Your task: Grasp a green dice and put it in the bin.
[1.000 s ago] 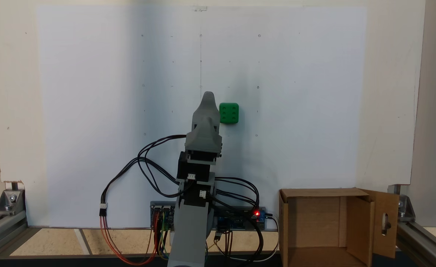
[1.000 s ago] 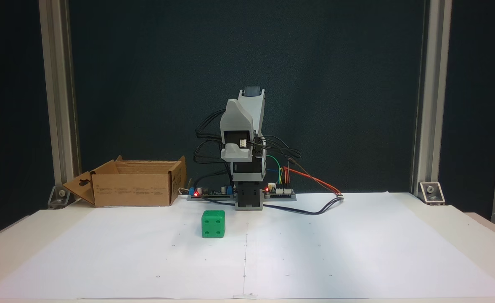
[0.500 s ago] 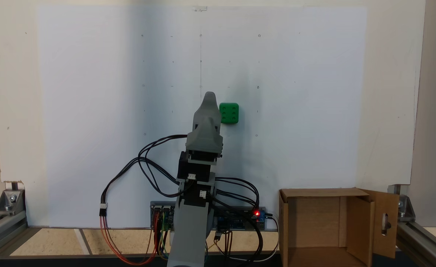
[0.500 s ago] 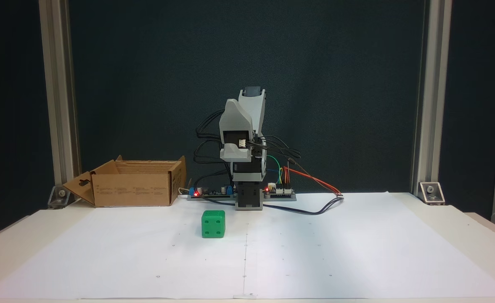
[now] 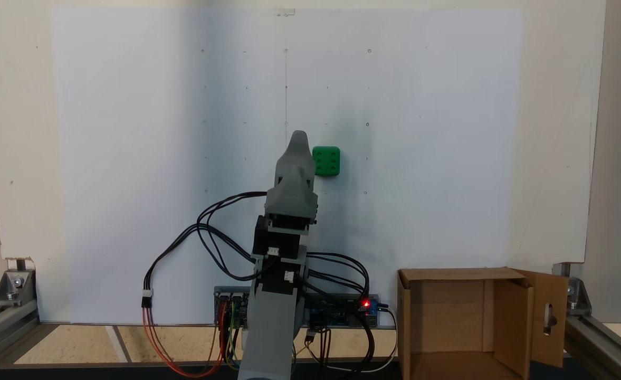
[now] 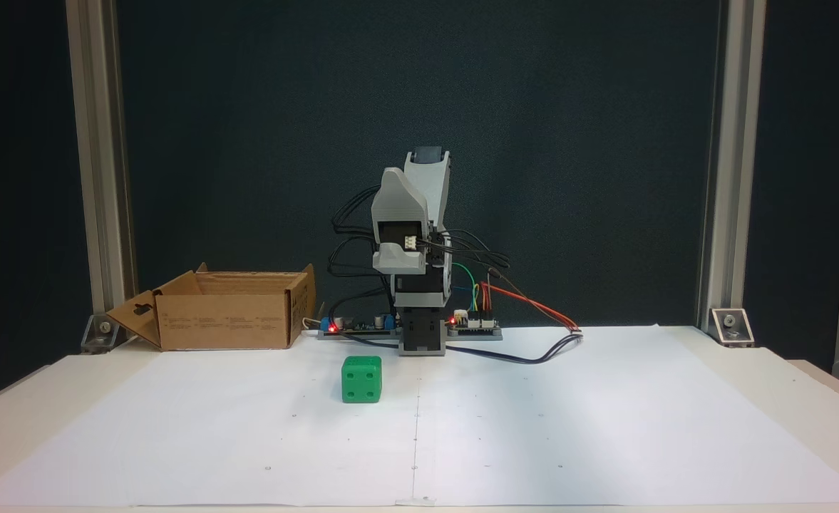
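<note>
The green dice (image 5: 326, 161) (image 6: 361, 380) sits flat (six up), well apart from the open cardboard bin (image 5: 466, 322) (image 6: 230, 311).

White paper sheet (image 6: 604, 427) on pale table (image 6: 818, 385); dark backdrop (image 6: 248, 142); alu frame posts (image 6: 722, 164) at sides.

dice (image 6: 361, 379) before arm (image 6: 413, 242), bin (image 6: 230, 309) left

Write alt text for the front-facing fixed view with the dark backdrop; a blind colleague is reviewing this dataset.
A green dice sits on white paper before a folded-up grey robot arm. An open cardboard bin stands at the left, beside the arm's base.
</note>
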Available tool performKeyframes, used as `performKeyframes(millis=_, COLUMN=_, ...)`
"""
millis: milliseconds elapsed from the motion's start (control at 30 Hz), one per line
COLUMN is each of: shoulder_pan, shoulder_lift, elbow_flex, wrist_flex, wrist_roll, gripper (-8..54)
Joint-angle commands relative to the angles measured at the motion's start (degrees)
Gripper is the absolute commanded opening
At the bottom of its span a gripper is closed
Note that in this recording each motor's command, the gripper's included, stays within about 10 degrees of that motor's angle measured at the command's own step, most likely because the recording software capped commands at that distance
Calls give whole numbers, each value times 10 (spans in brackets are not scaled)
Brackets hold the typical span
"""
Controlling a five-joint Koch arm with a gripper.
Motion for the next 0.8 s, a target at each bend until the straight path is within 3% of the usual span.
performKeyframes(millis=0, shoulder_pan=0, shoulder_lift=62, elbow_flex=28, wrist_flex=-30, wrist_roll=11, gripper=438)
performKeyframes(millis=200, shoulder_pan=-5, shoulder_lift=62, elbow_flex=-18, wrist_flex=-3, wrist_roll=10, gripper=413)
performKeyframes(millis=533, shoulder_pan=-7, shoulder_lift=61, elbow_flex=-301, wrist_flex=382, wrist_roll=40, gripper=415)
performKeyframes(millis=767, shoulder_pan=-7, shoulder_lift=62, elbow_flex=-384, wrist_flex=652, wrist_roll=45, gripper=443)
